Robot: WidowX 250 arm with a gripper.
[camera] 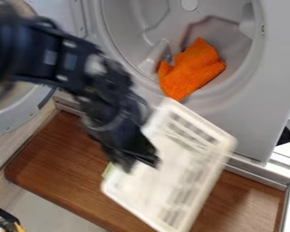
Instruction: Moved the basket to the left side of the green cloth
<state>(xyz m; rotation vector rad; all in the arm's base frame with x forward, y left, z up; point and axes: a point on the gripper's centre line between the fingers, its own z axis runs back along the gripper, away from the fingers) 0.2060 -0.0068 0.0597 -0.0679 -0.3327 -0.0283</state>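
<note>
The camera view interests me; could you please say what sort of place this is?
Probably a laundry area: there is what looks like an open washer or dryer drum, an orange cloth lying in its mouth, and a white slatted basket in front.

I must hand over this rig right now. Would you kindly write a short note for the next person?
Gripper: over the left part of the basket in view; its hold is unclear.
Basket: white, above or on the brown board, in front of the drum opening. The orange cloth lies at that opening.
Green patch: likely the green cloth, peeking out at the basket's left edge.
Done: placement not achieved.
Left: basket to the cloth's left side, then release.
</note>
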